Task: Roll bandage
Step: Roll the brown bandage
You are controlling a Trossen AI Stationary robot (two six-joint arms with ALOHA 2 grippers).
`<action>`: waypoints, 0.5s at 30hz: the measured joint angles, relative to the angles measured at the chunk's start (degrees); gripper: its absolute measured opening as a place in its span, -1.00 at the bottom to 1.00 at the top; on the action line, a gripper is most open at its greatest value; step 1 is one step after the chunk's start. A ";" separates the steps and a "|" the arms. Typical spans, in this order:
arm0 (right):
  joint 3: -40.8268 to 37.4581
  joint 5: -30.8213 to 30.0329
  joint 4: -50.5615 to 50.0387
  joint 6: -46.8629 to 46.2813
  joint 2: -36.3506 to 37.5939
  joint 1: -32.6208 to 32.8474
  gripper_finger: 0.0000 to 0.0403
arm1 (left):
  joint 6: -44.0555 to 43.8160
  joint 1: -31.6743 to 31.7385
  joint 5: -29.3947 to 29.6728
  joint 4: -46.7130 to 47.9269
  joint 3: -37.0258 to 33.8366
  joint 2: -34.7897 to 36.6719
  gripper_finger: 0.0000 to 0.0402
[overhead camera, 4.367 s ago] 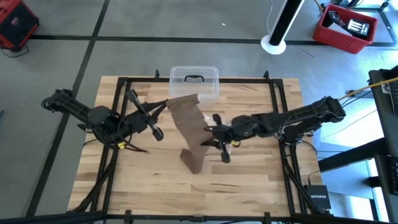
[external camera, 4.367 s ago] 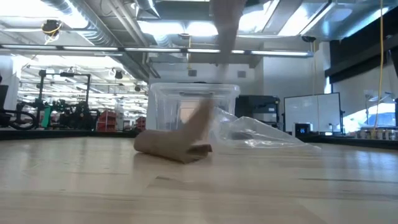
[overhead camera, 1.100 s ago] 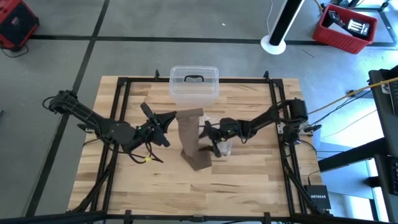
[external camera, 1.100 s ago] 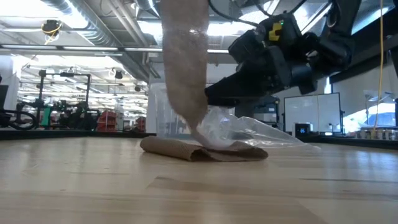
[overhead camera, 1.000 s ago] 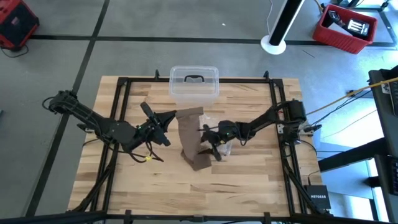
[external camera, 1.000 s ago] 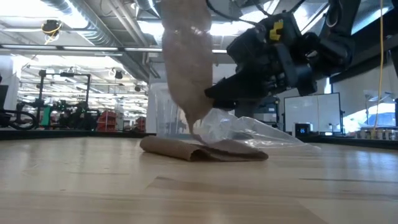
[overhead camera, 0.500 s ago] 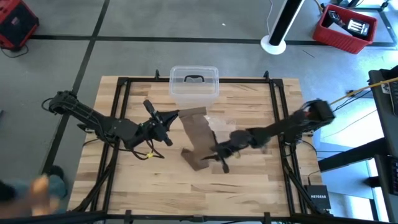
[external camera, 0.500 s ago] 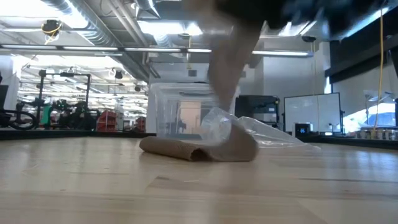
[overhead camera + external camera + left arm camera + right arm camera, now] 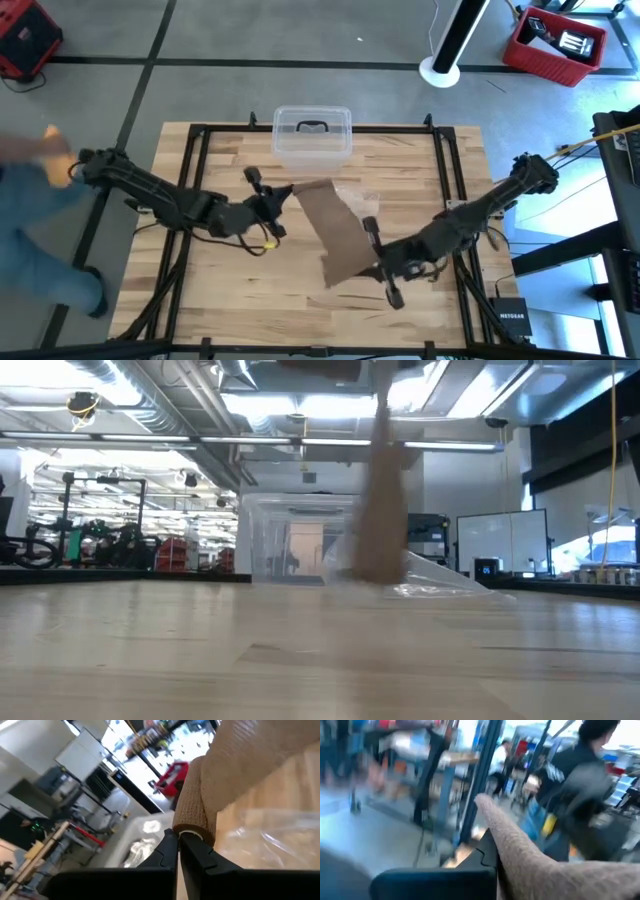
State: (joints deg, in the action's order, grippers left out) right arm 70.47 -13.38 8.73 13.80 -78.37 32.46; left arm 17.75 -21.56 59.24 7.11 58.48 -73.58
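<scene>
Over the table centre: we find the bandage (image 9: 335, 235) stretched as a brown strip between both arms, running from just in front of the clear box toward the near right.

Bandage height: we see it lifted off the table (image 9: 240, 300); in the low view it hangs as a blurred brown band (image 9: 382, 510) in front of the box, its lower end above the wood.

Left tool (image 9: 275, 195): we place it left of centre, at the far end of the strip. In the left wrist view its two dark fingers (image 9: 170, 851) are pressed together on the rolled edge of the bandage (image 9: 195, 815).

Right tool (image 9: 378, 268): we place it at the near end of the strip, right of centre. In the right wrist view the brown fabric (image 9: 520, 855) comes out from between the fingers, so we read them as pinching the bandage.

Clear plastic box (image 9: 312, 135): we see it at the far edge of the table, dark handle on its lid, just behind the strip's far end.

Plastic bag (image 9: 358, 200): it lies crinkled on the table just right of the strip.

Person (image 9: 30, 215): we see a blurred figure in blue at the table's left side, well apart from both tools.
</scene>
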 joint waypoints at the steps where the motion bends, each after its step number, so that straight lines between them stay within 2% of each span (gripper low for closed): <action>1: 2.10 -0.67 -0.15 -0.35 0.00 0.39 -0.98 | -1.11 -0.39 -0.02 0.09 0.00 -1.15 -1.00; 7: 15.94 -6.77 -9.21 3.04 0.00 0.50 -0.98 | -5.14 -2.40 -1.51 -0.59 0.00 -9.13 -1.00; 11: 22.62 -11.20 -12.14 4.72 0.00 -2.71 -0.98 | -8.30 -3.35 -1.88 -0.82 0.00 -14.57 -1.00; 15: 27.00 -11.94 -13.72 4.89 0.01 -7.76 -0.96 | -8.03 -4.38 -2.92 -4.10 0.00 -19.17 -1.00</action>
State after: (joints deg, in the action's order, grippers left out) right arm 97.47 -25.33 -4.99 18.68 -78.36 24.70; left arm 9.71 -25.94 56.33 3.01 58.48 -92.75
